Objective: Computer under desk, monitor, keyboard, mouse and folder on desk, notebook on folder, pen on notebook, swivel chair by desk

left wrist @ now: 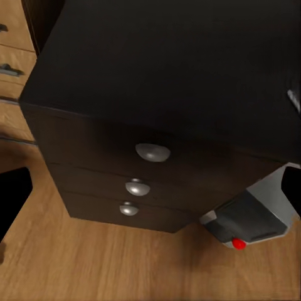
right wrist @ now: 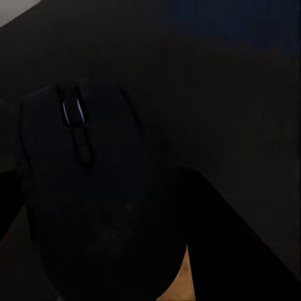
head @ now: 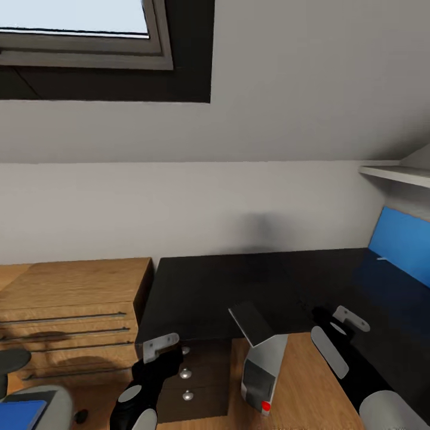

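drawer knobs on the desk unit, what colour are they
Silver-grey, round drawer knobs on the dark desk unit, clearest in the left wrist view.

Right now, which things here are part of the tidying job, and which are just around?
Part of the job:
desk
computer
mouse
folder
swivel chair

Just around:
wooden drawer chest
window
shelf
blue wall panel

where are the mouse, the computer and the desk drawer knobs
mouse (right wrist: 88, 188), right wrist view, on its dark back behind the scroll wheel
computer (head: 263, 364), head view, on its grey side panel
drawer knobs (left wrist: 152, 152), left wrist view, on the top knob
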Available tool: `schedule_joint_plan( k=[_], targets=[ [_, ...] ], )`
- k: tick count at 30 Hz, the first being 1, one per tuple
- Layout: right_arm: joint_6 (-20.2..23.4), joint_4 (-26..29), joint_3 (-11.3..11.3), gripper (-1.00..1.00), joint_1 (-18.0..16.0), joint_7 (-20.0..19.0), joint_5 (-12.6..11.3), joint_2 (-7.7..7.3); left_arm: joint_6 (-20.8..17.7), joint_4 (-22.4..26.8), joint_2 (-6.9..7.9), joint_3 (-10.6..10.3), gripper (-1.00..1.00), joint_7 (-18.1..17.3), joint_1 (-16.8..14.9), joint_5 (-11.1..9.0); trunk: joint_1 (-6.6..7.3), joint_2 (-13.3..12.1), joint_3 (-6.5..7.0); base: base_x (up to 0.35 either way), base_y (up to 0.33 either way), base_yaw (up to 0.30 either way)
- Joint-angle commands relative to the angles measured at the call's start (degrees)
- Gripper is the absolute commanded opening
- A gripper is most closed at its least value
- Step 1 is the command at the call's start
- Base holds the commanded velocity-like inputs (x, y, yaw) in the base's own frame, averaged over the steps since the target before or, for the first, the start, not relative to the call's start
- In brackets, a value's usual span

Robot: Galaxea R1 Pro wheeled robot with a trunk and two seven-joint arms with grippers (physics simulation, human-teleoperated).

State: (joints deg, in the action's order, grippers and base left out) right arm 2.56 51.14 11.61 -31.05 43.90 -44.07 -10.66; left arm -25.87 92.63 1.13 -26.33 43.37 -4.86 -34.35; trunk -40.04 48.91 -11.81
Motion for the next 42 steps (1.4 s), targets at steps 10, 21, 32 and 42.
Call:
schedule_joint_plan(
  k=[10,21,32,42],
  targets=[
    [-0.01,-0.17,0.26,-1.00,-0.24,0.35,-0.30,-0.06,-0.14,0.10,0.02,-0.21,1.00,0.49,-0.06,-0.36,-0.01,0.07,-0.09,0.000,0.000,-0.273],
    [-0.01,-2.43,0.36,-1.00,-0.32,0.22,-0.15,-0.06,-0.11,0.10,0.02,-0.44,1.00,0.58,-0.06,-0.36,-0.01,0.07,-0.09,0.000,0.000,-0.277],
    [-2.81,-3.00,0.56,-1.00,-0.99,0.15,-0.05,-0.06,-0.14,0.03,-0.06,-0.56,1.00,0.58,-0.06,-0.44,-0.01,0.07,-0.16,0.000,0.000,-0.263],
    [-5.58,-7.22,2.49,-1.00,-3.62,0.26,5.10,2.69,-0.14,-0.01,-0.07,-0.56,1.00,0.58,-0.06,-0.45,-0.01,0.07,-0.21,0.000,0.000,-0.038]
  ],
)
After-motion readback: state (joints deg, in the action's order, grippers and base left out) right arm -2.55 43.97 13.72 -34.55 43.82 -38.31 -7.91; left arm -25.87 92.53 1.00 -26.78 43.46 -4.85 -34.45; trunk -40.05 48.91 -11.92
